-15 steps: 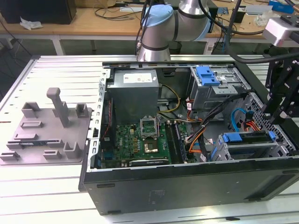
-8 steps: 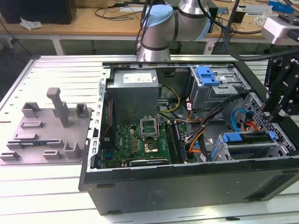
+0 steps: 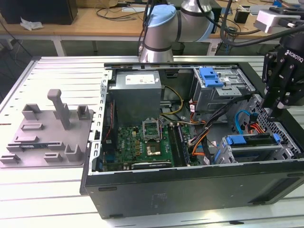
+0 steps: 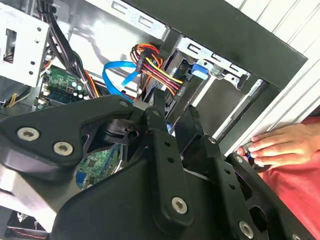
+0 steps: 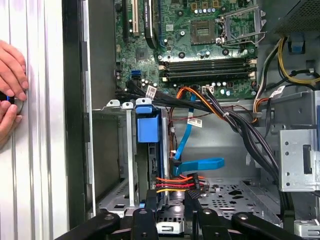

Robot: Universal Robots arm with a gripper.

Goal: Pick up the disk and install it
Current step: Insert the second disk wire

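The tool (image 3: 274, 111) hangs over the drive cage (image 3: 285, 149) at the exterior view's right end of the open computer case (image 3: 190, 190). The disk (image 3: 251, 142) lies in that cage, directly under the tool, with blue rails at its ends. The tool stands free of the disk. In the first wrist view, red, yellow and orange wires (image 5: 175, 182) and a blue cable (image 5: 200, 164) run just beside the tool (image 5: 170, 205). A person's hand (image 5: 10, 85) rests on the counter (image 5: 35, 175) outside the case wall.
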